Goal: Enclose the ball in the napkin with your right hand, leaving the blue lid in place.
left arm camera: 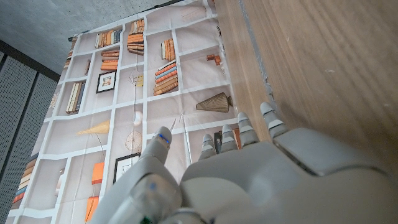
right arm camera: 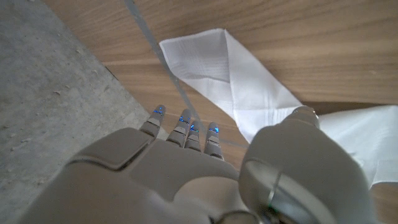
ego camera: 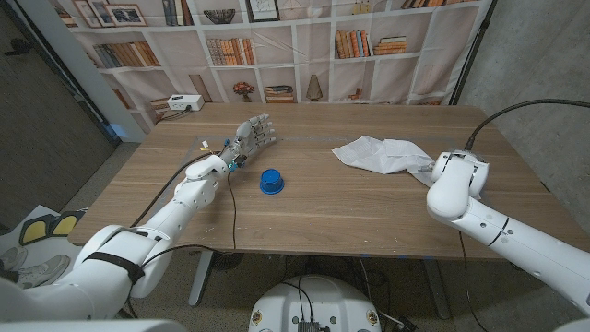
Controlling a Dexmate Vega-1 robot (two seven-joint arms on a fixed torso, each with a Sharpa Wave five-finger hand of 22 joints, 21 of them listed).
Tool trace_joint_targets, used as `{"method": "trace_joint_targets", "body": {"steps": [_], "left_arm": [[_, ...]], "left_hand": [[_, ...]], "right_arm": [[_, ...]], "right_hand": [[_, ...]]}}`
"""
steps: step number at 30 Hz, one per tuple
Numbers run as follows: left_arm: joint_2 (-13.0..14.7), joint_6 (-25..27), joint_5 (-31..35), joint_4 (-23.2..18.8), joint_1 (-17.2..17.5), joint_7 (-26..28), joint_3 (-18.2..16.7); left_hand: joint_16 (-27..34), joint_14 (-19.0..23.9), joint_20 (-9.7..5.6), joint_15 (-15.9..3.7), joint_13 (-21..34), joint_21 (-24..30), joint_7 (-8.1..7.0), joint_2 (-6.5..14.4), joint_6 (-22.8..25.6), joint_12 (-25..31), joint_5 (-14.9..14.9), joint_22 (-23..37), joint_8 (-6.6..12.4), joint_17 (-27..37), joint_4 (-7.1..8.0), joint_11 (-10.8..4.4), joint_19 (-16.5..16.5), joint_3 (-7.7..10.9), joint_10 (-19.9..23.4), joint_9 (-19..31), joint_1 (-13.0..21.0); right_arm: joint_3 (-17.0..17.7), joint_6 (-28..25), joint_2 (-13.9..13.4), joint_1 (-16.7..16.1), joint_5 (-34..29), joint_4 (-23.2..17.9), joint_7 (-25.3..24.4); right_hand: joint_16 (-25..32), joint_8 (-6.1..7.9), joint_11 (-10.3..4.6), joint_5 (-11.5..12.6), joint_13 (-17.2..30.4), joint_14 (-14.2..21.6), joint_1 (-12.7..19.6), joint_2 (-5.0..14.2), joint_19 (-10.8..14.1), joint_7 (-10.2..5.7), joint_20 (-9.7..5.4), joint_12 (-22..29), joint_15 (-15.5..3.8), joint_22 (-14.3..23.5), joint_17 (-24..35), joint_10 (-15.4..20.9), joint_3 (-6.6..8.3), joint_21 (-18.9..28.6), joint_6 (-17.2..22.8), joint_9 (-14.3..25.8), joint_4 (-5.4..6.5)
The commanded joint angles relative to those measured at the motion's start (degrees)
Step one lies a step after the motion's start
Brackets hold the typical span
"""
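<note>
**Napkin bunched up, ball out of sight**

Napkin first: the crumpled white paper napkin (ego camera: pixel 383 154) lies on the right half of the wooden surface (ego camera: pixel 341 207), one flat folded flap spread out in the right wrist view (right arm camera: pixel 230 74). No ball can be made out; it may sit under the folds, I can't tell. The right robot hand (ego camera: pixel 441 169) is at the napkin's near right edge, fingers (right arm camera: pixel 186 127) extended and apart, thumb above the paper, holding nothing that I can see. Best play from here, by my reading: gather the loose flaps inward and over the middle with slow sweeps, keeping the paper from sliding off the edge. The small round blue lid (ego camera: pixel 270 181) sits well apart, mid-surface, so it's safe if the work stays right. The left robot hand (ego camera: pixel 251 136) waits beyond the lid, fingers straight, empty.
</note>
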Motion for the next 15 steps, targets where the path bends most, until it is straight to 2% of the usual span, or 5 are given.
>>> {"method": "trace_joint_targets", "body": {"steps": [1, 4, 8, 11, 15], "left_arm": [[-0.2, -0.5, -0.2, 0.7, -0.3, -0.6, -0.2], [0.0, -0.2, -0.2, 0.0, 0.1, -0.4, -0.2], [0.5, 0.2, -0.3, -1.5, 0.9, 0.2, -0.4], [0.8, 0.5, -0.3, -2.8, 1.7, 0.8, -0.5], [1.1, 0.8, -0.4, -4.1, 2.5, 1.3, -0.6]], "left_hand": [[0.3, 0.1, 0.05, 0.15, 0.1, -0.1, -0.40, -0.1, 0.0, 0.0, -0.1, 0.1, 0.32, 0.2, 0.25, 0.36, 0.3, 0.39, -0.3, 0.0, -0.6], [0.2, 0.1, 0.05, 0.12, 0.1, -0.1, -0.38, -0.1, 0.1, 0.0, -0.1, 0.1, 0.33, 0.2, 0.28, 0.28, 0.4, 0.35, -0.3, 0.0, -0.7], [0.3, 0.1, 0.07, 0.14, 0.1, -0.1, -0.42, -0.2, 0.1, 0.0, -0.1, 0.1, 0.33, 0.2, 0.34, 0.28, 0.3, 0.28, -0.2, 0.0, -0.8], [0.3, 0.1, 0.06, 0.18, 0.1, -0.1, -0.43, -0.2, 0.1, 0.0, -0.2, 0.1, 0.32, 0.2, 0.39, 0.19, 0.4, 0.23, -0.3, 0.0, -0.9], [0.3, 0.1, 0.10, 0.19, 0.1, -0.1, -0.44, -0.3, 0.1, 0.0, -0.2, 0.1, 0.32, 0.2, 0.41, 0.53, 0.4, 0.21, -0.2, 0.0, -0.9]], "right_arm": [[-7.4, -0.1, -1.2, 4.5, -4.7, 4.2, 12.0], [-7.1, -0.1, 0.9, 4.0, -7.6, 7.5, 12.0], [-1.7, 2.2, 6.4, 0.2, -15.9, 12.5, 12.0], [3.9, 4.7, 11.1, -3.9, -19.8, 14.5, 6.9], [8.5, 6.3, 16.1, -8.3, -17.6, 15.9, -8.5]], "right_hand": [[-0.2, 0.09, -0.62, 0.9, 0.3, -0.6, 2.3, 0.84, -0.3, -0.31, -0.29, 0.0, -0.57, 0.3, 0.1, -0.6, 0.30, -0.2, -1.1, 0.0, -1.00], [0.4, 0.72, -1.00, 1.7, 0.4, 0.9, 5.1, 2.59, 0.7, -0.44, -1.06, 1.0, -1.65, 0.3, 0.1, 0.8, 1.22, 0.1, -0.5, -0.1, -1.95], [2.7, 1.30, -0.90, 2.8, 0.5, 5.4, 7.1, 9.41, 3.5, 0.61, -0.40, 3.2, -2.41, 0.3, 0.6, 5.1, 3.52, 0.9, 1.5, -0.4, -1.34], [6.4, 3.45, -3.32, 2.9, 0.3, 13.5, 7.8, 11.39, 8.5, -1.45, -1.86, 6.4, -5.18, 0.1, 0.8, 12.7, 3.54, 2.3, 10.0, -0.6, -1.50], [13.1, 6.49, -5.48, 3.0, -1.3, 27.3, 11.1, 13.71, 16.9, -4.13, -3.94, 12.8, -9.37, -0.2, 1.6, 30.1, 5.35, 4.6, 26.6, -1.2, -2.81]]}}
